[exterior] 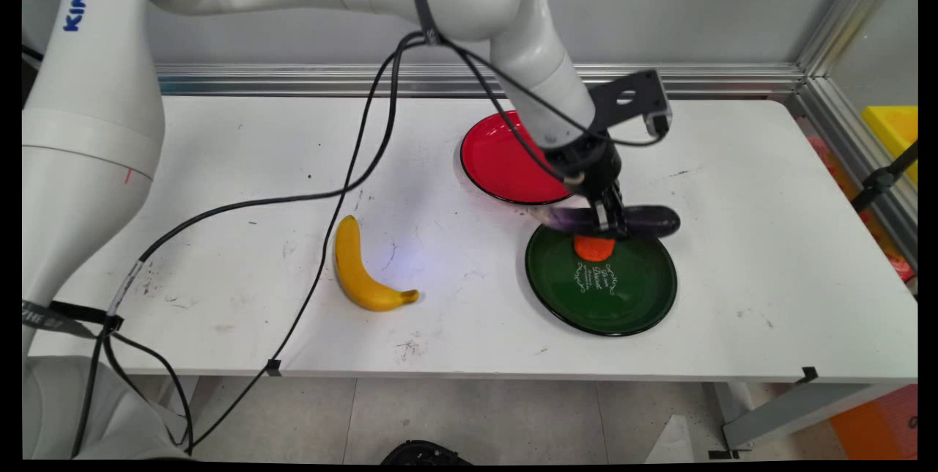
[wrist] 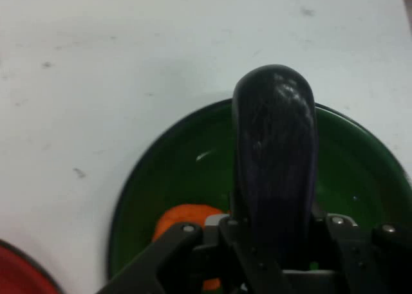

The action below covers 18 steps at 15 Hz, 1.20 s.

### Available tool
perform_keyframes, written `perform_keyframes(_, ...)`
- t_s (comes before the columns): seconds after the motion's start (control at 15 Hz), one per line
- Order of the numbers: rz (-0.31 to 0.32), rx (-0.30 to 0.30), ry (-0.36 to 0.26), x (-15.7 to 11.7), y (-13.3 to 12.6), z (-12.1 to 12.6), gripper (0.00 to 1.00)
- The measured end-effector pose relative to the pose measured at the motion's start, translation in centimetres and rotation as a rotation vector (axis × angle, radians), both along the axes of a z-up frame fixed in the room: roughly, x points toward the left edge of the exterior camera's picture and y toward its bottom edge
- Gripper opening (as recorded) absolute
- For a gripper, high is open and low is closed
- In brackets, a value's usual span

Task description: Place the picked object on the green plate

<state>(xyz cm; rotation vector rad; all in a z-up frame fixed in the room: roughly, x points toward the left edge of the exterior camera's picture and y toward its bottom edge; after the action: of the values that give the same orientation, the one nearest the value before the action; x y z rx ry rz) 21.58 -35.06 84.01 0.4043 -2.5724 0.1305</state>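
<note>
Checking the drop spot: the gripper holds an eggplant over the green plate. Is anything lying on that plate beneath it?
Yes. The gripper is shut on the eggplant above the green plate, and an orange piece lies on the plate's far part, just under the eggplant.

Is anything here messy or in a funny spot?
Nothing is spilled or broken. The pincer is shut on a purple eggplant, holding it over the far rim of the green plate, which has an orange piece on it. The banana lies bare on the table.
</note>
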Motion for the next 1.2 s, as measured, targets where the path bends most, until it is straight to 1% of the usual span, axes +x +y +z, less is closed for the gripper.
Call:
perform_keyframes(0.27,0.005,0.003,0.006,-0.9,2.5,-1.7,0.0)
perform_keyframes(0.4,0.007,0.001,0.006,-1.2,3.2,-2.5,0.0)
perform_keyframes(0.73,0.012,-0.01,0.005,-1.7,4.2,-4.2,0.0)
perform_keyframes(1.2,0.016,-0.024,0.009,-2.1,4.7,-6.2,0.0)
